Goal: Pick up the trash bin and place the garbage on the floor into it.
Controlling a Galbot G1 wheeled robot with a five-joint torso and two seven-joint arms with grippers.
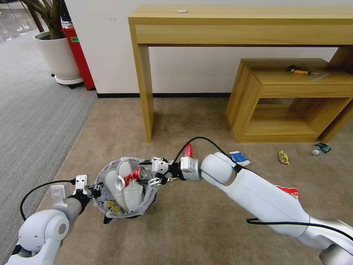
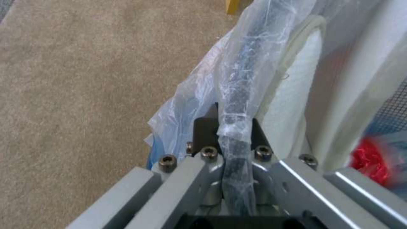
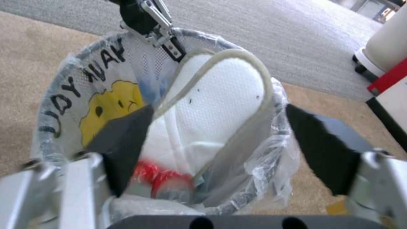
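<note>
The trash bin (image 1: pixel 110 206) hangs tilted just above the carpet, its clear bag crinkled over the rim (image 2: pixel 237 95). My left gripper (image 1: pixel 91 191) is shut on that rim, fingers (image 2: pixel 203 127) clamped either side of it. White slippers (image 3: pixel 220 92) stand inside the bin. My right gripper (image 1: pixel 147 173) hovers open over the bin's mouth, and its dark pads (image 3: pixel 123 140) are spread wide. A blurred red crushed can (image 3: pixel 161 178) lies below them inside the bin. Garbage on the floor: a blue-white carton (image 1: pixel 239 157), a yellow wrapper (image 1: pixel 283 157), a green bottle (image 1: pixel 321 148) and a red wrapper (image 1: pixel 290 191).
A tall wooden desk (image 1: pixel 239 22) and a low wooden shelf (image 1: pixel 294 99) stand against the wall ahead. A yellow-black item (image 1: pixel 298 70) lies on the shelf. A white plant pot (image 1: pixel 59 55) and a red box (image 1: pixel 79 55) are at the far left. A small red item (image 1: pixel 188 150) shows behind my right wrist.
</note>
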